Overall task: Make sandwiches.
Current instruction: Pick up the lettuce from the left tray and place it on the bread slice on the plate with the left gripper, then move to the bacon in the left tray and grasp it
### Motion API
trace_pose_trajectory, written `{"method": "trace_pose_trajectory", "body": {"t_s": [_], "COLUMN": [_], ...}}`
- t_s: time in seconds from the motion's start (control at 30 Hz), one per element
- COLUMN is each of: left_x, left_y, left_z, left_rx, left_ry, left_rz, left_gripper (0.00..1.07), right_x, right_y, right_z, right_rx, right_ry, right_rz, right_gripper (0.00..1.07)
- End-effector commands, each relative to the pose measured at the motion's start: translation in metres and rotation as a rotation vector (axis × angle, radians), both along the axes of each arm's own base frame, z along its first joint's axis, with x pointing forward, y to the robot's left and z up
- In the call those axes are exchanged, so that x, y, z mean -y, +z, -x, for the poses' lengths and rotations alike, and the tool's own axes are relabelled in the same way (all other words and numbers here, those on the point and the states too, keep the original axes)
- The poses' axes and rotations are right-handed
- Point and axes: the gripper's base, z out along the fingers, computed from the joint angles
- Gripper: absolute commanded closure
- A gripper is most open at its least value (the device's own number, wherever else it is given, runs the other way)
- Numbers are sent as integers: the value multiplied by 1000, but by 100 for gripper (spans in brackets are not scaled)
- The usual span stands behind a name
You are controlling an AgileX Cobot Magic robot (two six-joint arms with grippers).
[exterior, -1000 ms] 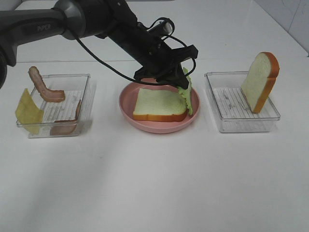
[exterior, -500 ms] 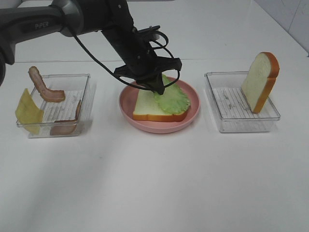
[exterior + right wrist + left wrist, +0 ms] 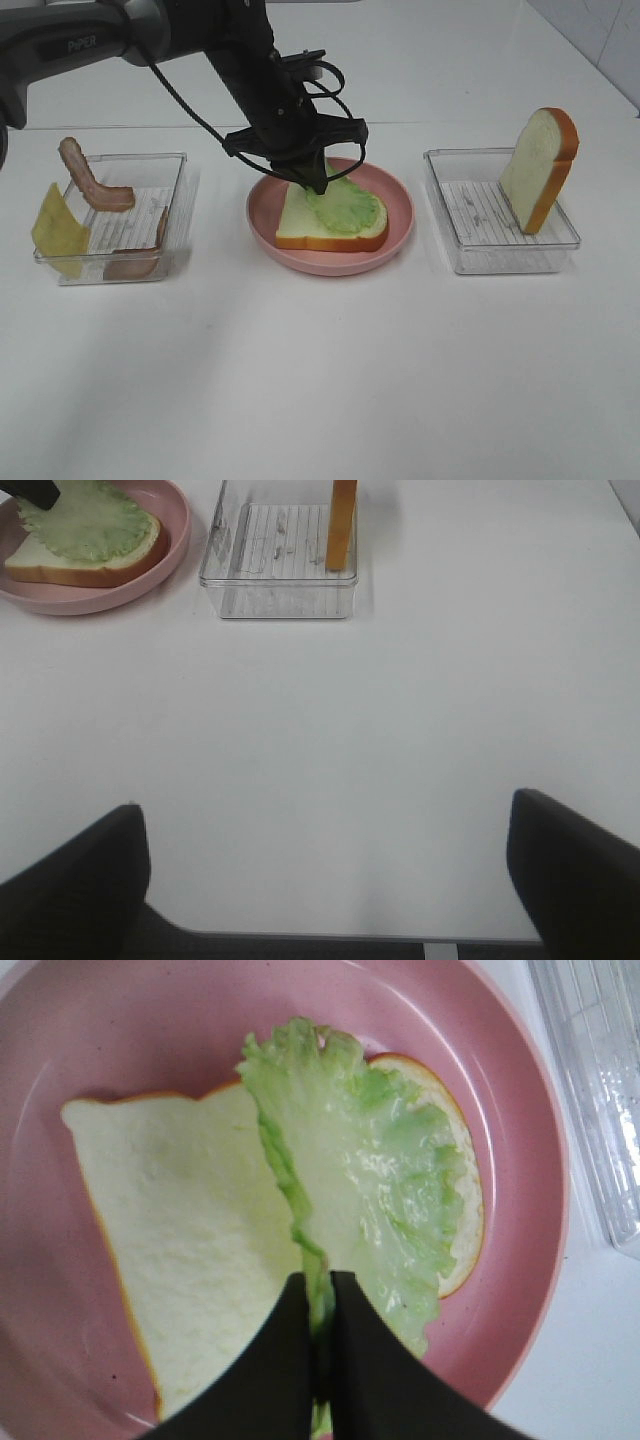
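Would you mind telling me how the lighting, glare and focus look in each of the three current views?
Exterior high view: soft, even light, only faint shadows beside the pink plate, no glare. Left wrist view: glossy highlights on the lettuce; the left gripper is a featureless black shape. Right wrist view: bright white table, the right gripper dark and soft-edged.

This looks like a robot test lab. A bare white table [image 3: 320,380] holds clear plastic trays [image 3: 500,260], one with a white toy bread slice with an orange-brown crust [image 3: 540,170], under a black robot arm [image 3: 150,30] marked PIPER.
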Motion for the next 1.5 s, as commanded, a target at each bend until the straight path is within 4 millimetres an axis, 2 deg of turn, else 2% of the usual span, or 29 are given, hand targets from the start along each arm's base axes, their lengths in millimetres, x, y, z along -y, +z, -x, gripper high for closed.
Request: {"method": "trace_pose_trajectory", "body": {"t_s": [0.03,0.17,0.23,0.27,0.3,0.33,0.37,0.4,0.43,0.47,0.6,0.67,0.77,0.83,0.87,0.9,0.93,1.0,1.03,1.07,1.1,1.17,1.27,1.33,1.43,1.5], "left_x": [2,1,1,1,1,1,1,0,0,-1,-3,-7,-8,-8,-8,-9,-9,-12,-12,-18,-18,-41,-51,-89,-99,-126], "left_y": [-1,-2,-2,-1,-1,-1,0,1,1,7,17,36,40,57,57,69,69,90,90,102,102,119,125,139,138,126], "left_z": [2,3,2,2,2,2,1,2,2,3,5,12,13,14,14,16,16,21,21,27,27,47,53,71,74,78], "left_rx": [-21,-27,-26,-25,-26,-26,-32,-33,-33,-33,-46,-98,-115,-82,-82,-63,-63,-30,-30,-11,-11,7,11,-11,-26,-94], "left_ry": [-2,-5,-5,9,19,19,47,53,53,58,44,4,-5,-3,-3,-3,-3,-3,-3,0,0,11,25,111,138,210], "left_rz": [0,-7,-7,-2,-1,-1,-1,-4,-4,-9,-34,-78,-89,-61,-61,-47,-47,-33,-33,-51,-51,-155,-182,-232,-239,-264], "left_gripper": [107,107,102,84,73,73,41,28,28,6,5,5,5,5,5,5,5,6,6,6,6,6,6,6,6,6], "right_x": [0,0,0,0,0,0,0,0,0,0,0,0,0,0,0,0,0,0,0,0,0,0,0,0,0,0], "right_y": [0,0,0,0,0,0,0,0,0,0,0,0,0,0,0,0,0,0,0,0,0,0,0,0,0,0], "right_z": [3,3,3,3,3,3,3,3,3,3,3,3,3,3,3,3,3,3,3,3,3,3,3,3,3,3], "right_rx": [34,34,34,34,34,34,34,34,34,34,34,34,34,34,34,34,34,34,34,34,34,34,34,34,34,34], "right_ry": [3,3,3,3,3,3,3,3,3,3,3,3,3,3,3,3,3,3,3,3,3,3,3,3,3,3], "right_rz": [4,4,4,4,4,4,4,4,4,4,4,4,4,4,4,4,4,4,4,4,4,4,4,4,4,4], "right_gripper": [13,13,13,13,13,13,13,13,13,13,13,13,13,13,13,13,13,13,13,13,13,13,13,13,13,13]}}
